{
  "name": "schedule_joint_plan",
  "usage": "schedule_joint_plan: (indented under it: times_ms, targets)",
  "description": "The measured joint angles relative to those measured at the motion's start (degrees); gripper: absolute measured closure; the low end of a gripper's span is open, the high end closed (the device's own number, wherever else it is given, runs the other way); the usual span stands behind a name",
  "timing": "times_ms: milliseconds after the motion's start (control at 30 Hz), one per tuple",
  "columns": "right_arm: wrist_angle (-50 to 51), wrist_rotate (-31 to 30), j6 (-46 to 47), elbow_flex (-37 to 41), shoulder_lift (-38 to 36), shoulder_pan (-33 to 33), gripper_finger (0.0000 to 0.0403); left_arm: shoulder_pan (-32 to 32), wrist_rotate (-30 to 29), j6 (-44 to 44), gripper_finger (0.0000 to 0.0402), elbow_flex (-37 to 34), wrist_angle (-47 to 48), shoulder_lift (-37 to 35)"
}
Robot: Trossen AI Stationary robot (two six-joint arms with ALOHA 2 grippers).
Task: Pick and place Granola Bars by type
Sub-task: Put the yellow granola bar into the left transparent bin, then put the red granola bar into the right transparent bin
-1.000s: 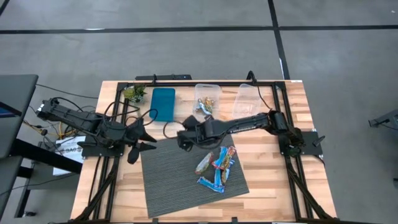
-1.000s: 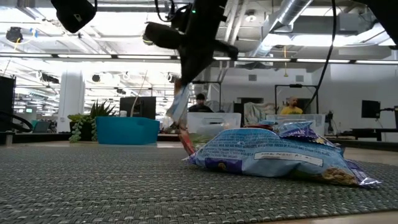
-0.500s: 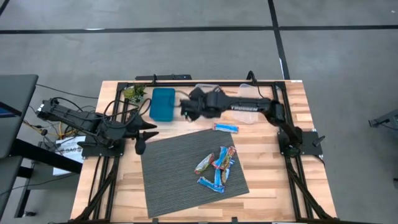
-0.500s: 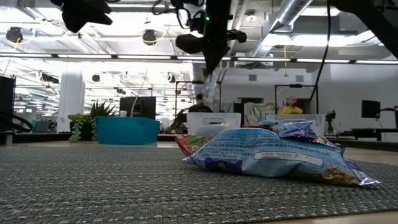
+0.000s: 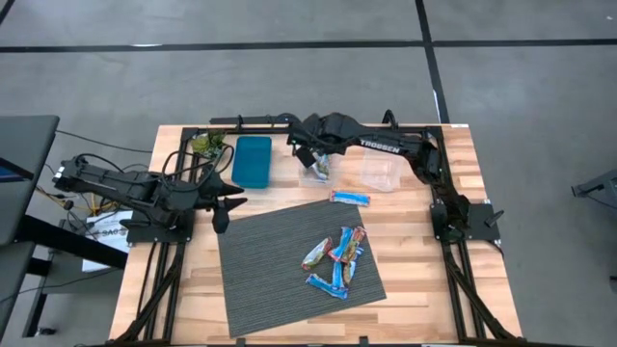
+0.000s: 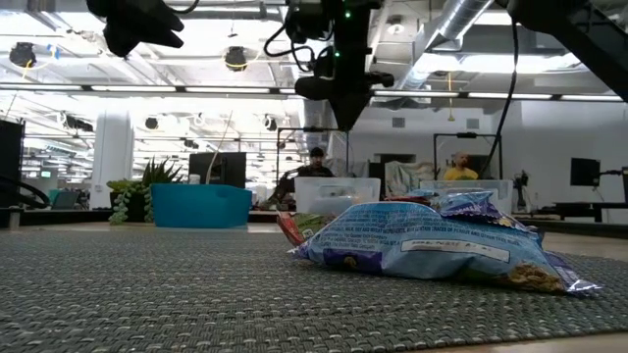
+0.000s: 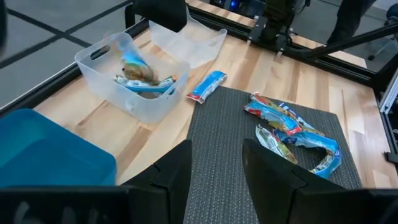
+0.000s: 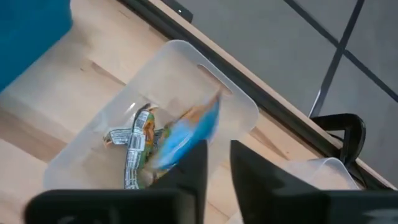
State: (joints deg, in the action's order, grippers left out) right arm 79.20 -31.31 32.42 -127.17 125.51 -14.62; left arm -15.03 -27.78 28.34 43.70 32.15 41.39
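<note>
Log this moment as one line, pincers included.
right pincer: open over left tub, bar dropping in | left pincer: open, empty, waiting by mat | pile: on mat

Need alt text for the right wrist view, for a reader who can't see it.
The right gripper, fingers slightly apart, hangs over a clear plastic tub on the wooden table; a blurred blue-wrapped granola bar sits above wrapped bars inside.

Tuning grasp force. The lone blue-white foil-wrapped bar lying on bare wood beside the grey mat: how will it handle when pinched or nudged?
The blue-white foil-wrapped bar lies flat and thin, so it is probably light and would slide on the wooden table if nudged. Its shiny wrapper looks slippery and crinkly; the ends likely flop. It shouldn't roll or tip.
</note>
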Motion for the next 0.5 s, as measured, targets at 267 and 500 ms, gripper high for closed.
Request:
schedule_joint_plan:
  times_ms: [267,500]
  targets:
    - [0.24,1.41,-5.04,0.04,-0.38,3.28,0.0235,-0.02,2.03,0.0,0.0267,0.0,-0.17,0.0]
    - [-0.56,1.6,-6.95,5.61,-7.06,11.93,0.0195,0.0,3.58,-0.66,0.0267,0.11,-4.27,0.82]
